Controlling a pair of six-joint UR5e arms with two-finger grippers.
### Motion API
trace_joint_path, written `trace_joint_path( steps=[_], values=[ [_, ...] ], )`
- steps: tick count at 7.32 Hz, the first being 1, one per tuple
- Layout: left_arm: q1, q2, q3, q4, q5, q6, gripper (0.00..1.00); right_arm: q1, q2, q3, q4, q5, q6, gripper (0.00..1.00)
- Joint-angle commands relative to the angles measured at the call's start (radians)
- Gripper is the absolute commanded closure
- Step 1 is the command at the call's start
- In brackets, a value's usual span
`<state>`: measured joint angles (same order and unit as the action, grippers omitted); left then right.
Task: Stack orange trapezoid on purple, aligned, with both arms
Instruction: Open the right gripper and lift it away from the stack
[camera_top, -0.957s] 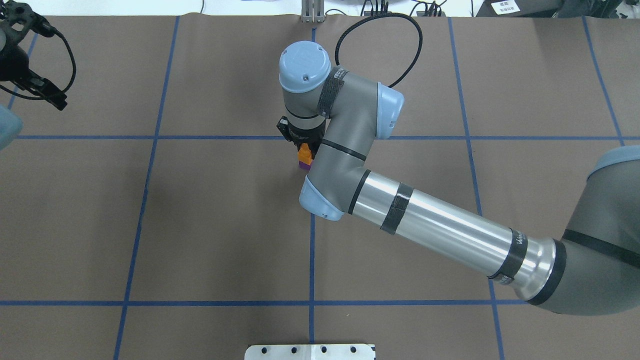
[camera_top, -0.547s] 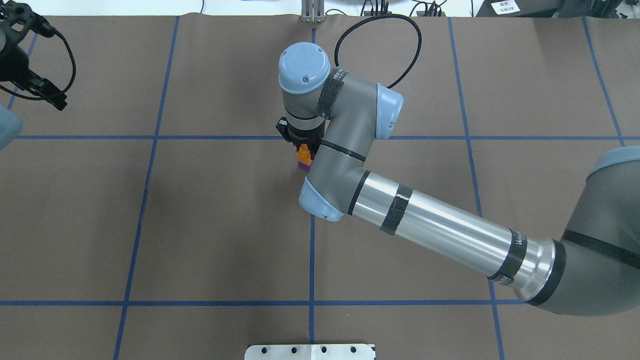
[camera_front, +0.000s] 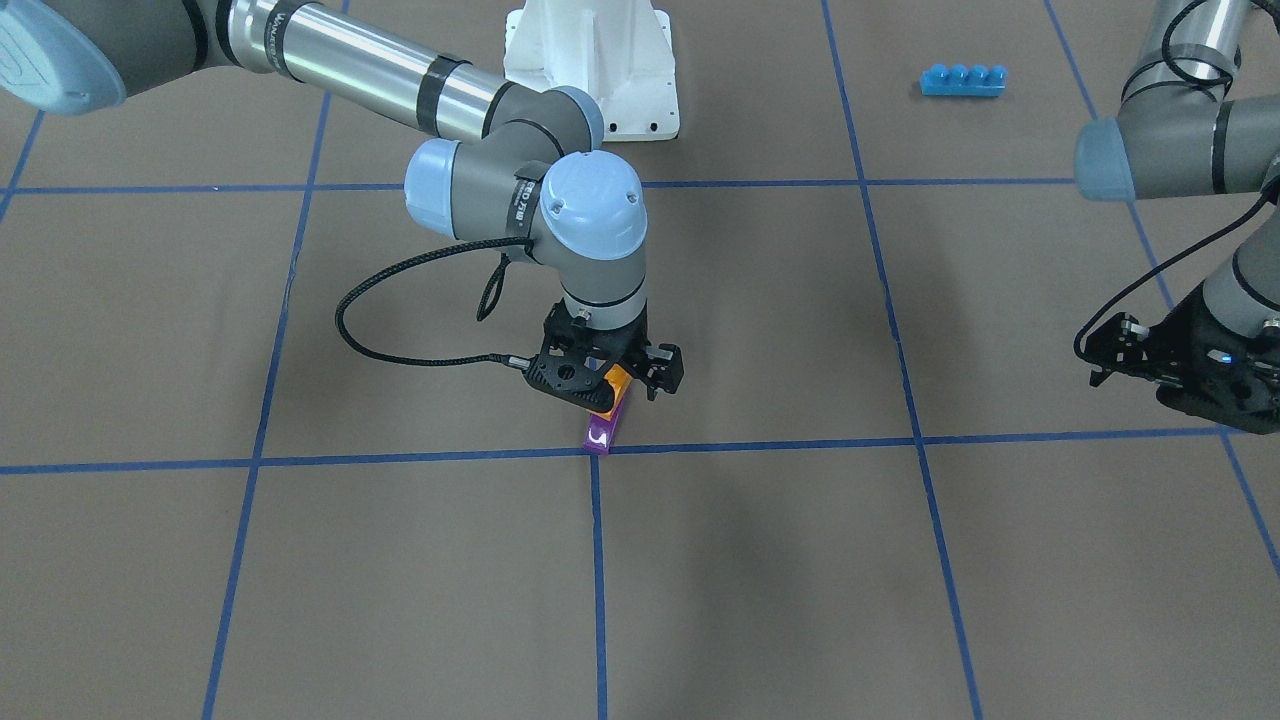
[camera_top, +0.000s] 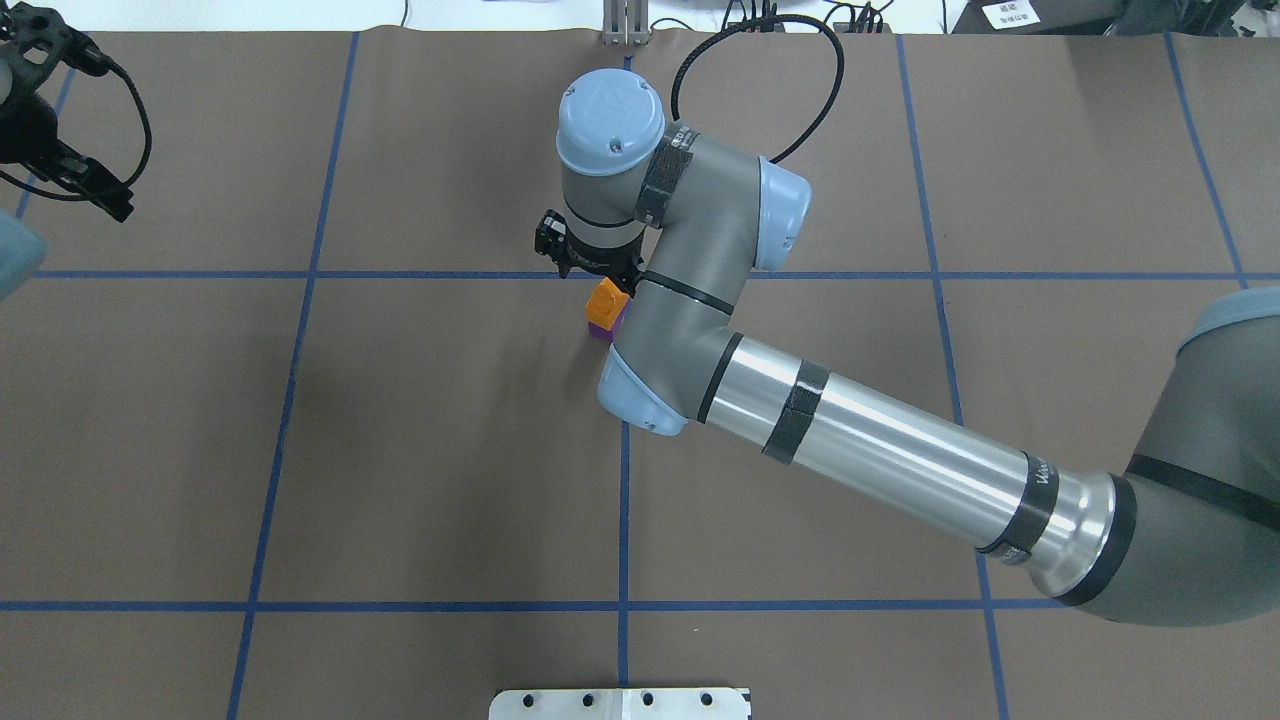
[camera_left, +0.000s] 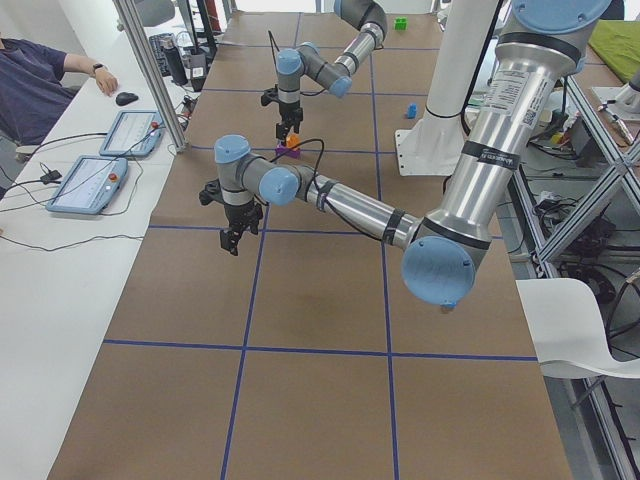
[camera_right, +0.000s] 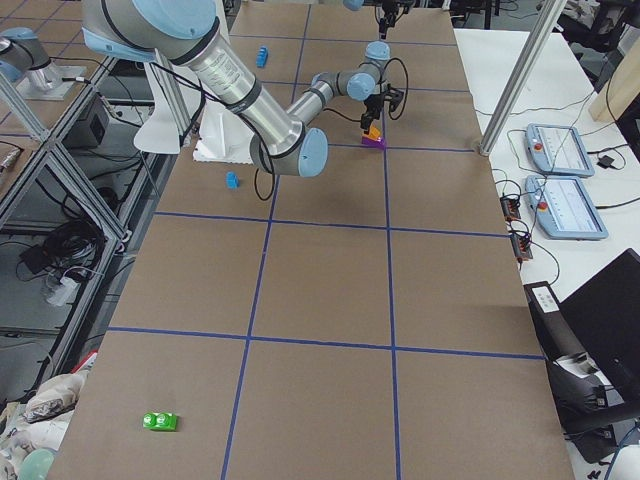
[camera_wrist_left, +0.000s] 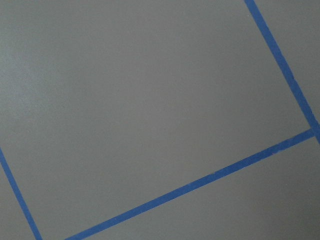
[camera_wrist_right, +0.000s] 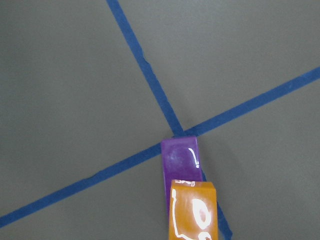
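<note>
Right fingers (camera_front: 664, 372) wide apart above orange trapezoid (camera_front: 618, 383) atop purple (camera_front: 603, 432)

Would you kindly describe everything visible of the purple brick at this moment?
The purple brick is small, elongated, glossy plastic with a white glare of light on top. It lies on the brown table, one end at a crossing of blue tape lines. The orange trapezoid sits on its other end, touching it. No stud shows.

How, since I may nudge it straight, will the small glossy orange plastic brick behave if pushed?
The small glossy orange plastic brick looks hard, so probably stiff and slippery. Being small, it is likely light. It covers only one end of the purple plastic brick, so a push might twist it.
</note>
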<state>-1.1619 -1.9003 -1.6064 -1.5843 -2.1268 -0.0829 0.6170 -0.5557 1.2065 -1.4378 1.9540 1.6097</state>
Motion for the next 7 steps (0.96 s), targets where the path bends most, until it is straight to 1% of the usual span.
trace_joint_path(
  steps=[1, 2, 3, 4, 5, 6, 7],
  values=[
    [-0.012, 0.015, -0.003, -0.040, -0.008, -0.001, 0.00, 0.091, -0.060, 0.144, -0.019, 0.026, -0.046, 0.00],
    [-0.030, 0.056, -0.006, -0.086, -0.009, -0.002, 0.00, 0.166, -0.178, 0.298, -0.067, 0.086, -0.186, 0.00],
    [-0.050, 0.111, -0.010, -0.162, -0.015, -0.002, 0.00, 0.267, -0.311, 0.420, -0.113, 0.165, -0.373, 0.00],
    [-0.091, 0.165, -0.009, -0.219, -0.069, -0.002, 0.00, 0.359, -0.422, 0.465, -0.118, 0.224, -0.534, 0.00],
    [-0.131, 0.200, -0.009, -0.230, -0.138, 0.015, 0.00, 0.447, -0.519, 0.467, -0.118, 0.247, -0.726, 0.00],
    [-0.186, 0.252, -0.010, -0.238, -0.153, 0.157, 0.00, 0.551, -0.611, 0.456, -0.118, 0.282, -0.971, 0.00],
    [-0.264, 0.306, -0.010, -0.240, -0.153, 0.220, 0.00, 0.660, -0.691, 0.429, -0.119, 0.345, -1.213, 0.00]
  ],
)
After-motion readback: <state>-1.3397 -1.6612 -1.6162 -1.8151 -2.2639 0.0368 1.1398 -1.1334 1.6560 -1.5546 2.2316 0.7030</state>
